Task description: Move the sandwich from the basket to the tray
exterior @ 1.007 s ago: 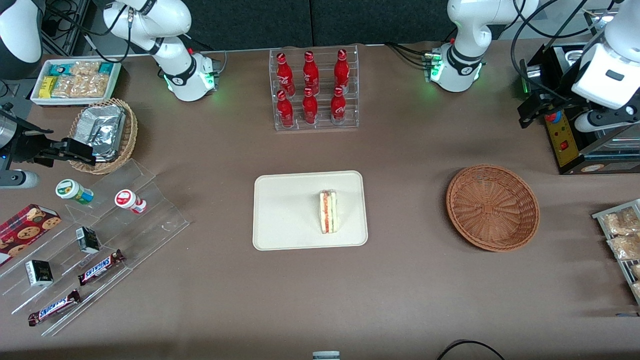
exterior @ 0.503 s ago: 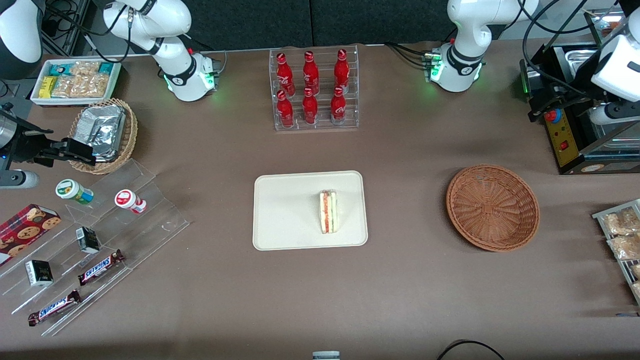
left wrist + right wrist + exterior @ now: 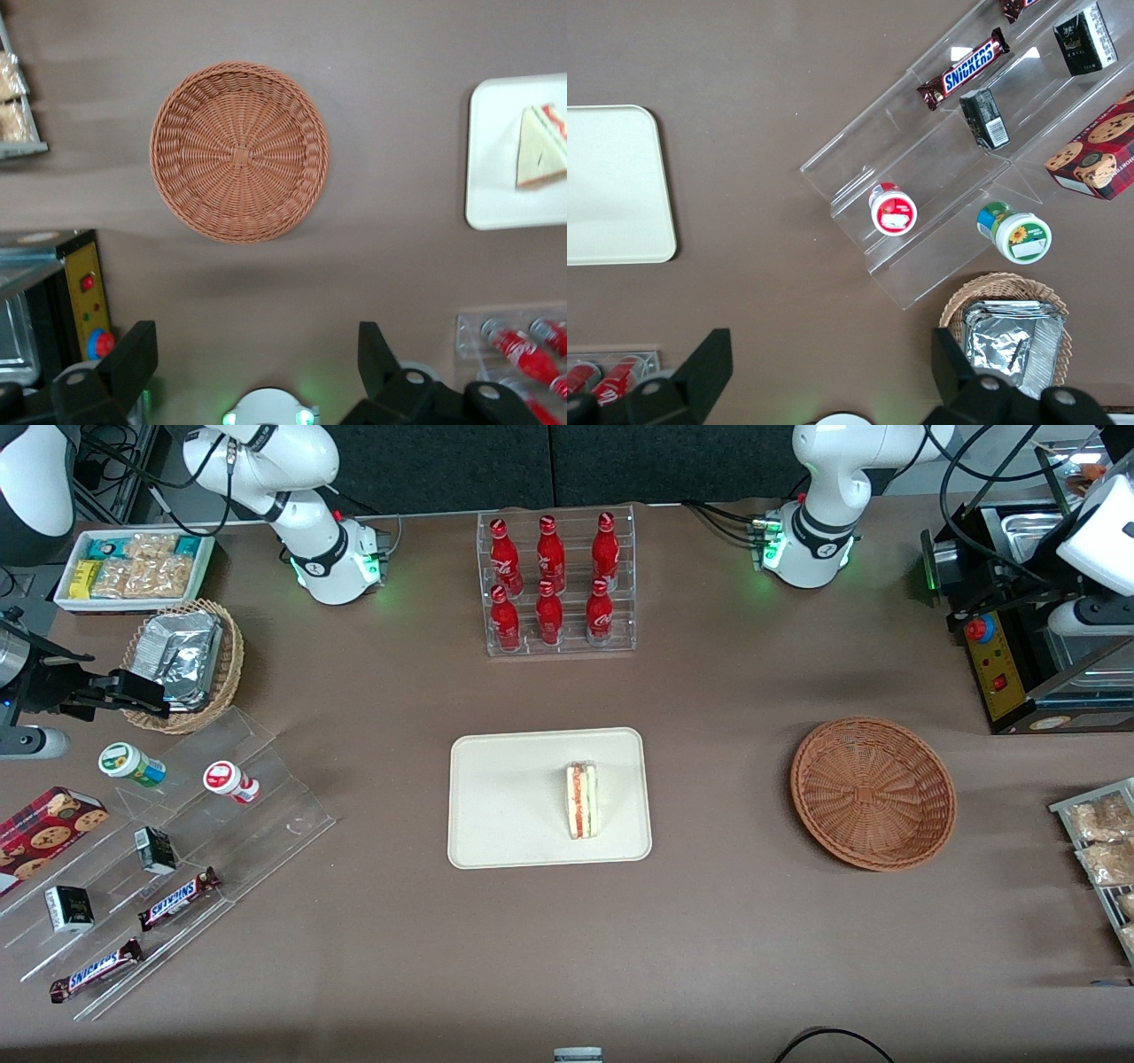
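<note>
since a second ago the left gripper, jaws spread and empty, has drawn farther off toward the working arm's end, leaving the sandwich on the tray, the basket empty, task seemingly done.

6 red cola bottles stand in a clear rack. Toward the parked arm's end, a tan basket holds foil packets, near a white snack box. 2 Snickers bars lie on clear acrylic steps beside a cookie box.
</note>
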Controlling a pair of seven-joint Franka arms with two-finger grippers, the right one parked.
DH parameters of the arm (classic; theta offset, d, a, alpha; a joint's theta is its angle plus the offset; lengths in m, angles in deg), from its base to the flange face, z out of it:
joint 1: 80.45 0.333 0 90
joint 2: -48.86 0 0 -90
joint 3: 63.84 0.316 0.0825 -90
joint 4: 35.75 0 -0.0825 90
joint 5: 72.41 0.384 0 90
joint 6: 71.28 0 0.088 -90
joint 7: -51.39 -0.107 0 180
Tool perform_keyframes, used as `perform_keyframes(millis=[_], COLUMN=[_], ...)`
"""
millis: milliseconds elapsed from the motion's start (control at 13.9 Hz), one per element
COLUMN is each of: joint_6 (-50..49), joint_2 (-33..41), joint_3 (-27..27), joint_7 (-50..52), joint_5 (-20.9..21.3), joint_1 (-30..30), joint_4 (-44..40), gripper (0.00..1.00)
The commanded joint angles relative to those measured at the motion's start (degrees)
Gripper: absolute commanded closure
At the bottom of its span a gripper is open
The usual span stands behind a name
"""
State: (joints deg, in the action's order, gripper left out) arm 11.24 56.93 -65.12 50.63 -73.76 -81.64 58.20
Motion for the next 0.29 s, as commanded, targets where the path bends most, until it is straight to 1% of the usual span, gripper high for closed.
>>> perform_keyframes(millis=[0, 216], joint_6=[-1.40, -1.40], joint_2=[0.28, -0.43], joint_3=[0.58, 0.31], joint_7=[-3.11, 2.76], joint_5=[0.30, 1.44], joint_1=[-0.21, -1.61], joint_4=[-1.22, -1.84], gripper=[0.00, 0.00])
